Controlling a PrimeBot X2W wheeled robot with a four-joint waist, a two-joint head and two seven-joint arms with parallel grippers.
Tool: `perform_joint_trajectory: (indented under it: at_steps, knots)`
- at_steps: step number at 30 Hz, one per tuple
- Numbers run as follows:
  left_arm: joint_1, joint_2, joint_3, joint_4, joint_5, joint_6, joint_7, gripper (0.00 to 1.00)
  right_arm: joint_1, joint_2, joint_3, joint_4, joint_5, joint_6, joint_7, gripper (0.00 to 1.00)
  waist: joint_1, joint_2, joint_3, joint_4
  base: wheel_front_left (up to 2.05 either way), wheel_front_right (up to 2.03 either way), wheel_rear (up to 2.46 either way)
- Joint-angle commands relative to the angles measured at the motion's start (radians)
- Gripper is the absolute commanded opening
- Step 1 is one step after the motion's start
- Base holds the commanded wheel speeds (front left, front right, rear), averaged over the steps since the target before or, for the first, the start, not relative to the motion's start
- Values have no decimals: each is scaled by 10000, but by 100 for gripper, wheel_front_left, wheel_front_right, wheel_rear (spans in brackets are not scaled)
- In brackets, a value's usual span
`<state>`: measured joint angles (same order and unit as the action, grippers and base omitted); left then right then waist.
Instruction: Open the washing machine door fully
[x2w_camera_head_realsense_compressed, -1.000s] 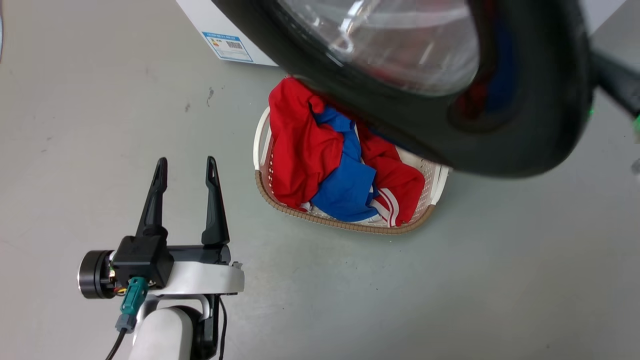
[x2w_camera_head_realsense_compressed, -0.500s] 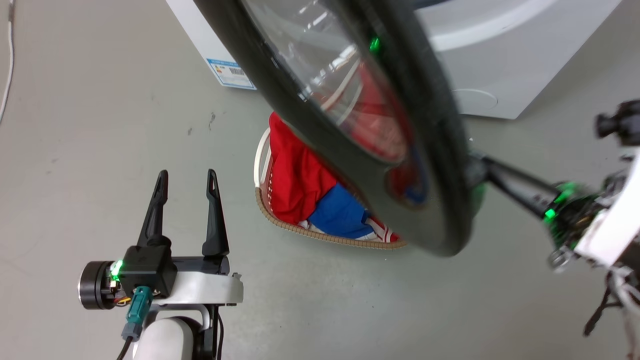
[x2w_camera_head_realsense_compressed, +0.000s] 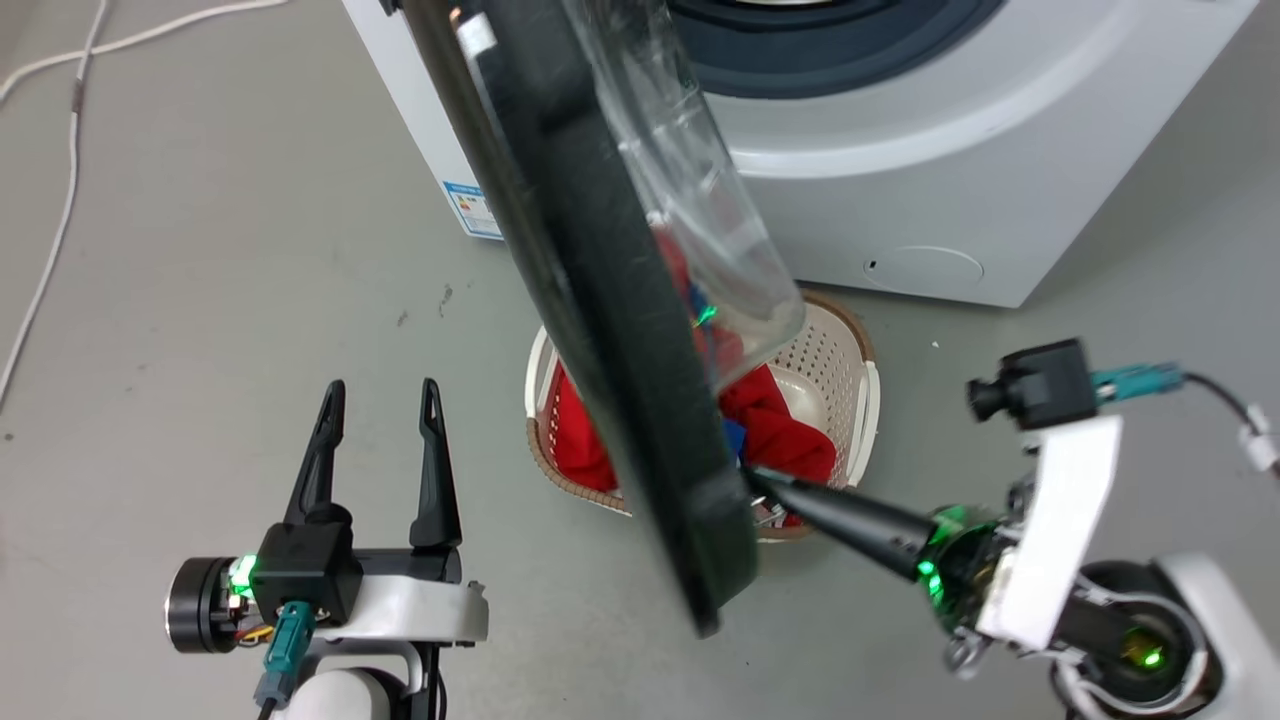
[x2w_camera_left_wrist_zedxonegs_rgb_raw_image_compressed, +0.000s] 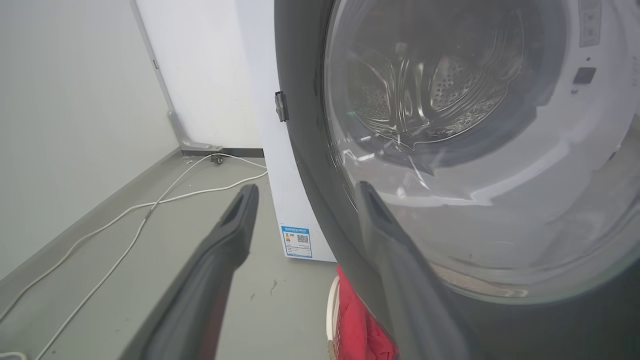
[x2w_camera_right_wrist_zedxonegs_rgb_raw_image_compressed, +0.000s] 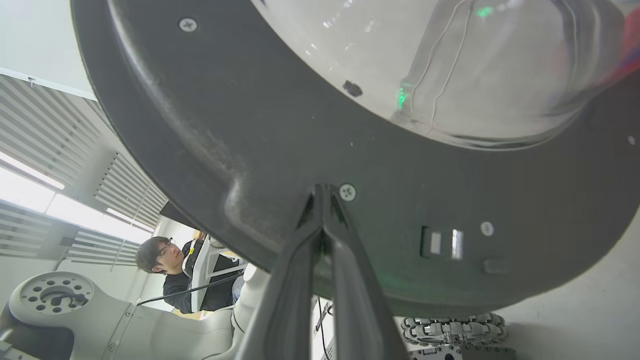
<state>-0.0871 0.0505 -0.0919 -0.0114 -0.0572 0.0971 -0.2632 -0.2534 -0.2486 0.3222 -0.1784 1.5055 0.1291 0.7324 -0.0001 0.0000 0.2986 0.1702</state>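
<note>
The right gripper (x2w_camera_head_realsense_compressed: 757, 478) has its 2 fingers pressed together with nothing between them. Their joined tips rest against the inner face of the washing machine door (x2w_camera_head_realsense_compressed: 600, 330), near its free edge. In the right wrist view the tips (x2w_camera_right_wrist_zedxonegs_rgb_raw_image_compressed: 322, 197) meet the dark inner rim (x2w_camera_right_wrist_zedxonegs_rgb_raw_image_compressed: 200, 125) just beside a screw (x2w_camera_right_wrist_zedxonegs_rgb_raw_image_compressed: 347, 192), below the glass bowl (x2w_camera_right_wrist_zedxonegs_rgb_raw_image_compressed: 425, 65).

The door stands swung out from the white machine (x2w_camera_head_realsense_compressed: 900, 170). The head camera sees it almost edge-on, with the bowl (x2w_camera_head_realsense_compressed: 720, 240) bulging toward the machine side. It hangs above a laundry basket (x2w_camera_head_realsense_compressed: 855, 370) holding red clothes (x2w_camera_head_realsense_compressed: 785, 425), on the floor in front of the machine.

The left gripper (x2w_camera_head_realsense_compressed: 382, 385) is spread wide and holds nothing. It sits off to the door's outer side, apart from it. In the left wrist view its fingers (x2w_camera_left_wrist_zedxonegs_rgb_raw_image_compressed: 306, 190) point toward the door's outer rim (x2w_camera_left_wrist_zedxonegs_rgb_raw_image_compressed: 300, 165), and the steel drum (x2w_camera_left_wrist_zedxonegs_rgb_raw_image_compressed: 440, 95) shows through the glass.

A white cable (x2w_camera_head_realsense_compressed: 60, 220) lies on the floor. A seated person (x2w_camera_right_wrist_zedxonegs_rgb_raw_image_compressed: 165, 260) is visible beneath the door in the right wrist view.
</note>
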Motion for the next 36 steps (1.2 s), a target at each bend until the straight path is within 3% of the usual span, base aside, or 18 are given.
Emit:
perform_joint_trajectory:
  at_steps: [1,11,17,18,19,20,25,32,36]
  knots:
    - [93,-2,-1,-3,8,-6,-24,100,215,184,216,111,64,29,-23,0,1,0,-102,53,0,0,0]
    - [344,-2,59,37,92,-35,-24,100,377,624,1038,744,8,29,-326,0,1,0,-432,141,0,0,0]
    - [634,-2,150,92,191,-4,-24,100,536,511,787,843,-366,29,-1462,0,1,0,-915,-6,0,0,0]
    - [700,-2,181,113,193,-7,-24,100,608,503,676,841,-426,29,-1781,31,1,0,-1027,-48,0,0,0]
    - [758,-2,210,123,194,-24,-24,100,660,486,591,806,-488,29,-2067,72,1,0,-1145,-93,0,0,0]
    - [810,-2,236,126,196,-44,-24,100,711,447,492,741,-621,29,-2415,100,1,0,-1253,-132,0,0,0]
    - [1115,-3,371,151,302,-78,-24,100,1056,207,1,362,-1484,29,-4623,100,1,0,-1845,-336,0,0,0]
    - [1601,27,541,147,392,-148,-24,100,1437,-601,-343,1023,-4516,29,-9004,100,1,0,-2518,-602,0,0,0]
    - [1844,55,618,110,441,-150,-24,100,1618,-473,-1002,1601,-6195,27,-9925,100,1,0,-2762,-748,0,0,0]
